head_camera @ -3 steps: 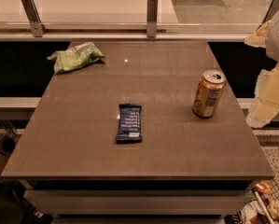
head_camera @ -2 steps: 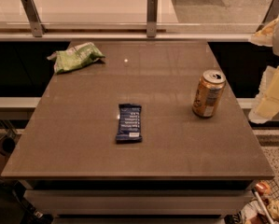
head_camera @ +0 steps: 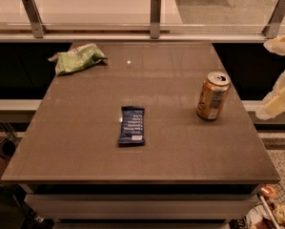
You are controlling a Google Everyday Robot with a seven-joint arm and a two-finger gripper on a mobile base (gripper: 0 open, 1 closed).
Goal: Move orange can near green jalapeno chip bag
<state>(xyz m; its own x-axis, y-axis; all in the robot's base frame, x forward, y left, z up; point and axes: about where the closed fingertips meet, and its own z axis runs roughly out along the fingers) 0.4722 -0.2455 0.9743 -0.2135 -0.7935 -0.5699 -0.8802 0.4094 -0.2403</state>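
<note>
Three things sit on the desk (head_camera: 85, 142): the orange can (head_camera: 213, 96) upright near its right edge, the green jalapeno chip bag (head_camera: 77, 57) well apart at back left, a blue wrapper (head_camera: 132, 125) between; the hand (head_camera: 280, 97) hovers off the desk right of the can, whether open or closed I cannot tell, so reaching in to grasp the can seems next.

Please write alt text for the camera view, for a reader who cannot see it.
An orange can stands upright near the right edge of a table, far from the green jalapeno chip bag at the back left; a dark-blue bar wrapper lies between. The gripper is beyond the table's right edge.
</note>
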